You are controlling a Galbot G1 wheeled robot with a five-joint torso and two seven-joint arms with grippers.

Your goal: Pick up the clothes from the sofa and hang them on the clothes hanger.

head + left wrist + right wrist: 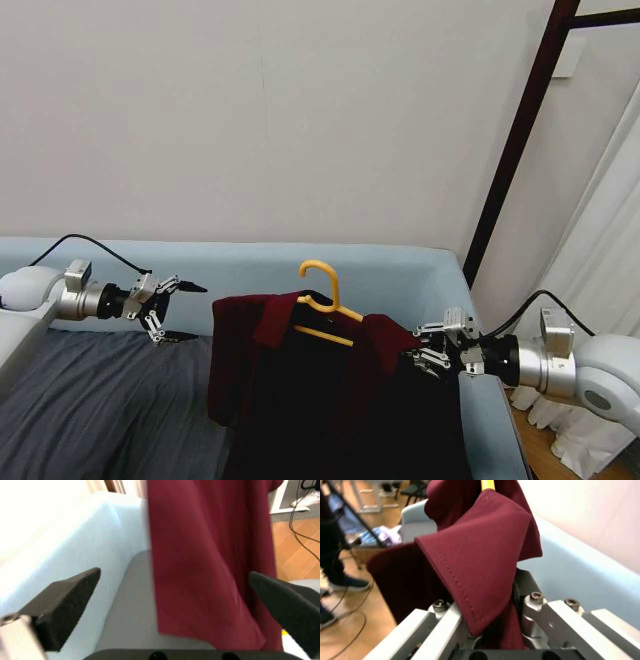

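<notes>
A dark red shirt (320, 400) hangs on a yellow hanger (325, 300) in front of the light blue sofa (400, 275). My right gripper (425, 352) is shut on the shirt's shoulder at its right side; in the right wrist view the red cloth (480, 573) is pinched between the metal fingers (442, 624), with the yellow hanger (487, 483) above. My left gripper (180, 312) is open, a short way left of the shirt's sleeve and apart from it. Between its black pads (67, 600) the left wrist view shows the red shirt (210, 566) hanging ahead.
A grey seat cushion (90, 410) lies under the left arm. A dark wooden rack post (515, 140) rises behind the sofa's right end, beside white curtains (600, 240). The wall behind is bare. A person's legs (332, 555) stand on the wooden floor.
</notes>
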